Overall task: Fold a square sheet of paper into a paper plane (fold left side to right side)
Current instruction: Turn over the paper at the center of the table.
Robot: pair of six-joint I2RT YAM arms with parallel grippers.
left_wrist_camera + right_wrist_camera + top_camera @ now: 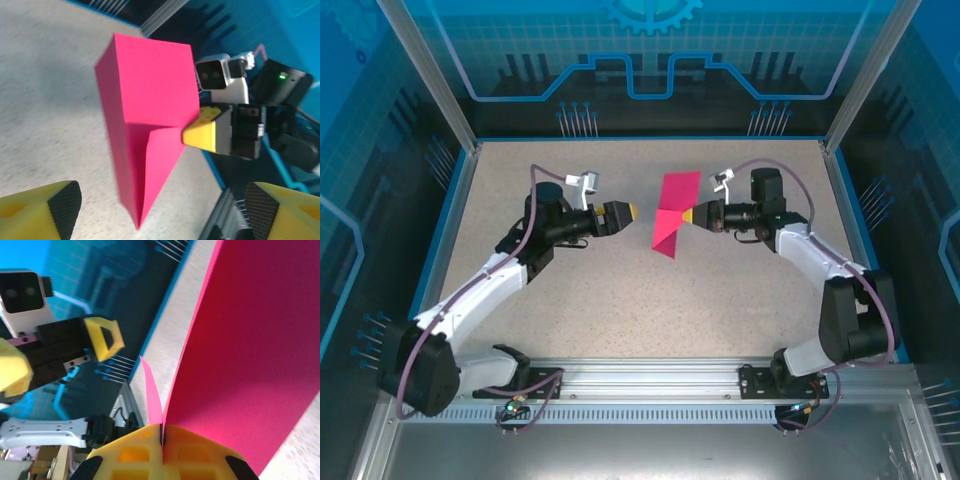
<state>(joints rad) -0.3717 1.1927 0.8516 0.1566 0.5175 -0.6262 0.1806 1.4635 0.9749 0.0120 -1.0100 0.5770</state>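
A speckled beige table (650, 310) with a blue rim sits inside an enclosure of translucent blue panels (650, 50) held by aluminium posts. A slotted metal rail (650, 375) runs along the near edge, carrying both arm bases.

The left arm (480, 285) reaches diagonally from its base toward the middle of the table, its wrist turned so the left gripper (625, 212) points to the right. In its own wrist view its yellow fingers (45, 210) stand wide apart with nothing between them. It sits just beside the paper without touching it.

The right arm (820, 260) rises from its base, elbow out toward the right edge, with the forearm coming back inward. The right gripper (690, 215) points left, facing the other one.

Its jaws are pressed together on an edge of the thin magenta-pink sheet of paper (672, 215), partly folded, with a flap doubled over its lower half. The sheet stands upright between the two grippers, tapering to a point at the bottom. I cannot tell whether that point touches the table.
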